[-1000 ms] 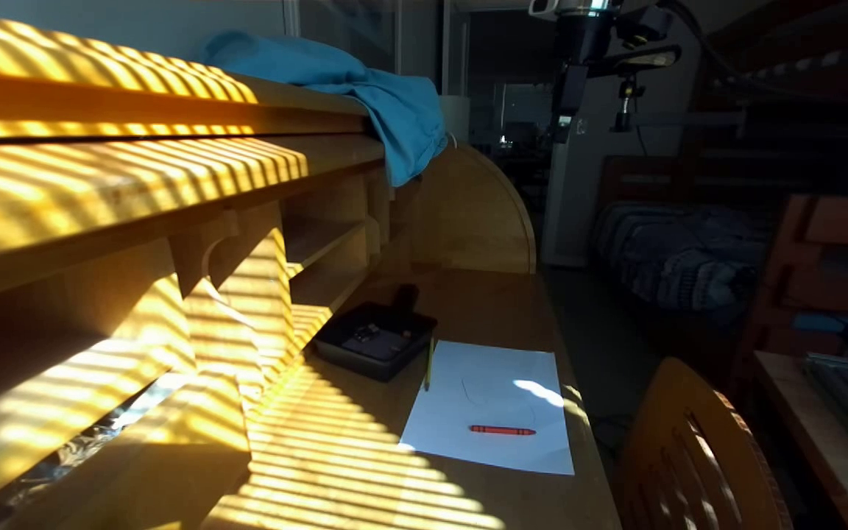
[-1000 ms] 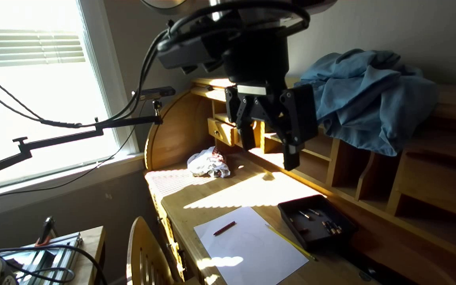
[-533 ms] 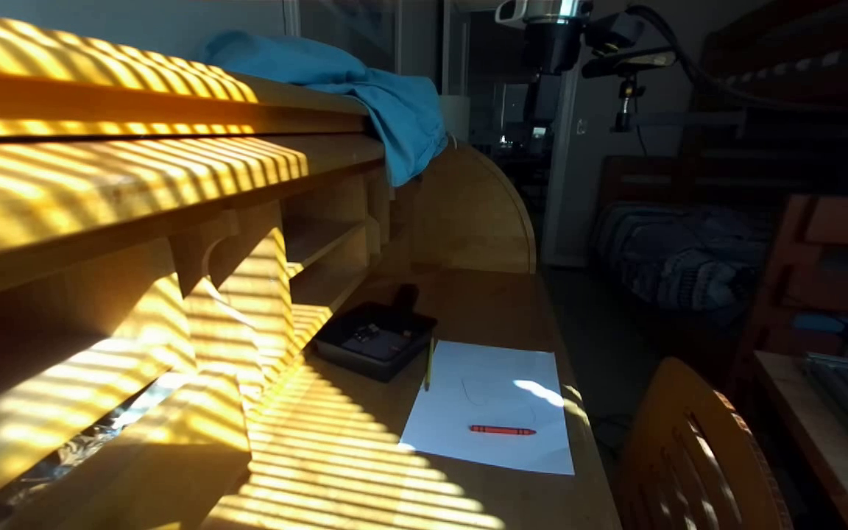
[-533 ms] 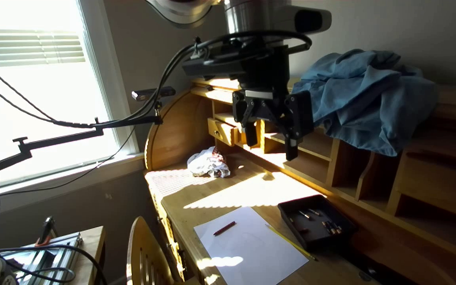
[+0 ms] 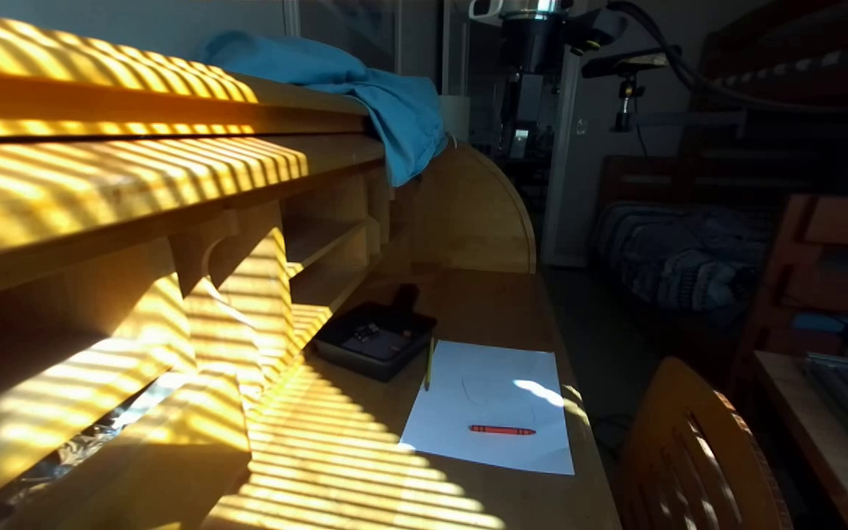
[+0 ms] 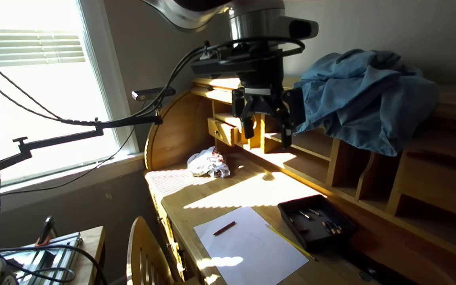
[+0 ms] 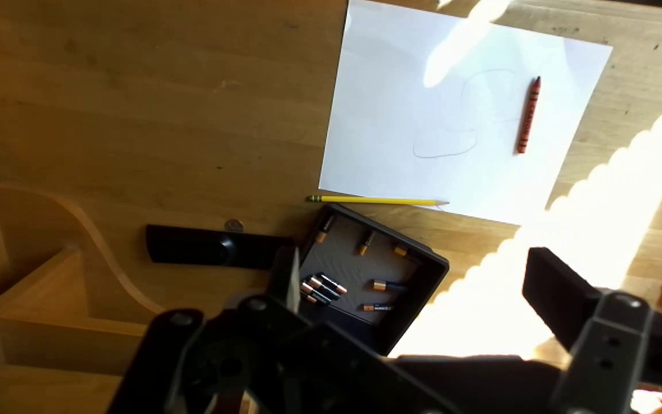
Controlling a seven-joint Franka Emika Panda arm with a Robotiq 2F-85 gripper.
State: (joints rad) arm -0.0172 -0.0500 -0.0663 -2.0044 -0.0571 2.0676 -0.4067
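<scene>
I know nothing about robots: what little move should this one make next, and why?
I'd suggest lowering the hand a little: it is open and holds nothing, hanging well above the desk, while the pencil, the crayon and the batteries in the black tray all lie below, apparently too far down to grasp from there.
</scene>
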